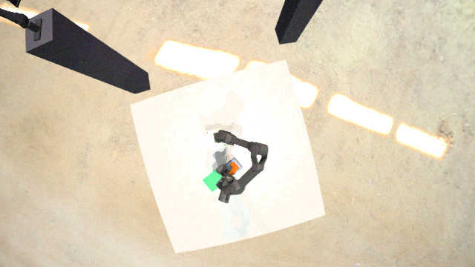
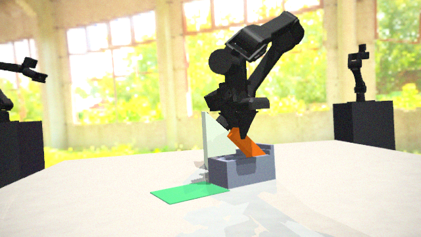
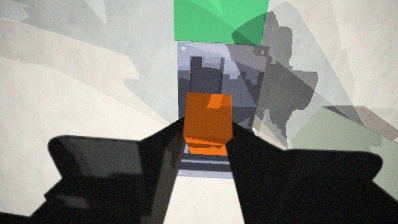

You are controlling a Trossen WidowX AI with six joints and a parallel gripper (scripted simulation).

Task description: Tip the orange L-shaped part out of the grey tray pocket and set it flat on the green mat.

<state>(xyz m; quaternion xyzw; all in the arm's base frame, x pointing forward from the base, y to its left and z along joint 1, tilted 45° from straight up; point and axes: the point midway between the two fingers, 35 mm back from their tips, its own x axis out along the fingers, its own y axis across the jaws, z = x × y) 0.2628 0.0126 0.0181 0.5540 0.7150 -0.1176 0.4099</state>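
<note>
Jaws clamped on the orange part (image 2: pixel 245 142); I see my gripper (image 2: pixel 243 131) holding it tilted above the grey tray (image 2: pixel 243 169).

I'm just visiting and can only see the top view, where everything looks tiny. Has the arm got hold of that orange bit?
Observer: Yes. In the wrist view the gripper is shut on the orange part, one finger on each side.
Operator: Is it out of the grey tray?
Observer: Not fully. From the exterior view the part slants, its upper end pinched, its lower end at the tray pocket.
Operator: And the green patch?
Observer: That is the mat, lying flat on the table right next to the tray, with nothing on it.
</note>
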